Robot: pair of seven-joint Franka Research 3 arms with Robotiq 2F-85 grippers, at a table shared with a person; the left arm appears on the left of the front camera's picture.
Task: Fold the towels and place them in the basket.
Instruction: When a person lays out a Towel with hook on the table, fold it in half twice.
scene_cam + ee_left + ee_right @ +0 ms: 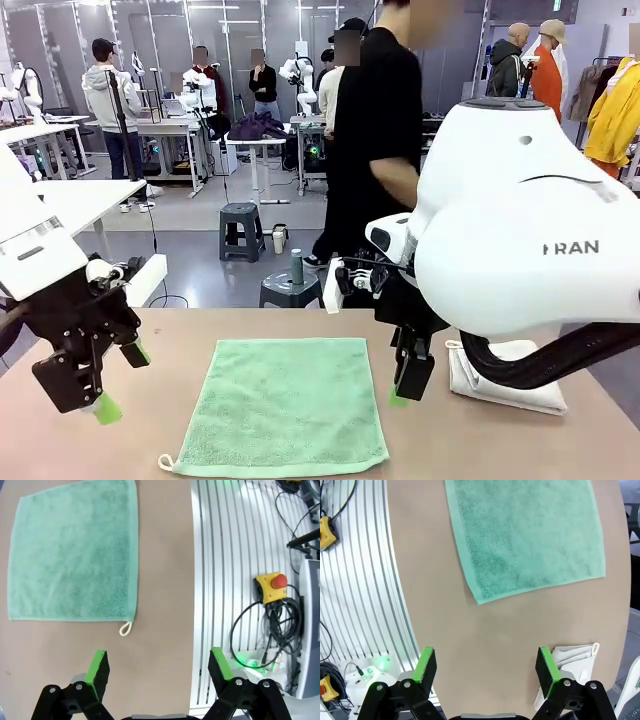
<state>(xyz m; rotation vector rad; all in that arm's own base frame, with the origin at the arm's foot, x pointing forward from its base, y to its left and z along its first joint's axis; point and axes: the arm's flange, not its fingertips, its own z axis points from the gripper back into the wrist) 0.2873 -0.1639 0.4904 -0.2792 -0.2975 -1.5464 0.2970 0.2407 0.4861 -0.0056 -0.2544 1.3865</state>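
Right arm, front view: the white right arm [530, 220] is closest to the lens. The right tool [408, 385] hangs beneath it, tips down, just beside the right edge of the green towel [285, 400].
Towels, front view: the green towel lies spread flat in the middle of the table [480, 445]. The cream towel [520, 395] lies folded at the right, partly behind the arm.
Step in hand, front view: probably the first fold of the green towel.
Doing it well, front view: each tool should pinch one corner of the same edge. Both should then lift together and lay that edge squarely on the opposite one.
Left tool, front view: the left tool [122, 380] is raised over the near left of the table, left of the green towel, holding nothing.
Left tool, left wrist view: jaws of the left tool [158, 660] are wide apart and empty, above bare table.
Towel, left wrist view: the corner loop [125, 628] marks the corner nearest the tool. A pinch just inside it should avoid grabbing the loop alone.
Right tool, right wrist view: jaws of the right tool [485, 655] are wide apart, empty and touching nothing.
Towels, right wrist view: a corner of the green towel [525, 535] lies ahead. The cream towel [570, 655] sits just beside one finger, so a straight descent should avoid snagging it.
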